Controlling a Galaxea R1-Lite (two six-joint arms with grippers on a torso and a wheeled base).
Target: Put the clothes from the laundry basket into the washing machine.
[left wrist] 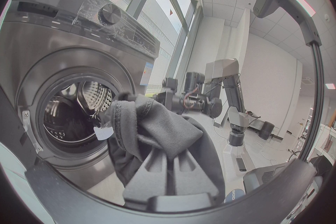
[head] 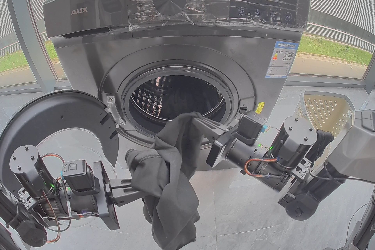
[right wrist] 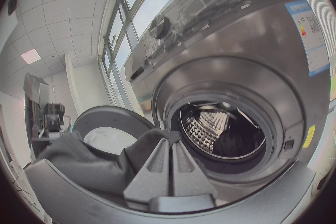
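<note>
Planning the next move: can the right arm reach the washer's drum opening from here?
Probably yes: the door is swung wide, and the right gripper, shut on the dark garment, is right before the open drum.

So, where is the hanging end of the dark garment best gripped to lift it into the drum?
Probably at the lower fold of the dark garment, coming from the front and beneath. That end hangs free below the washing machine's opening, while the left gripper and right gripper are shut on its upper part.
</note>
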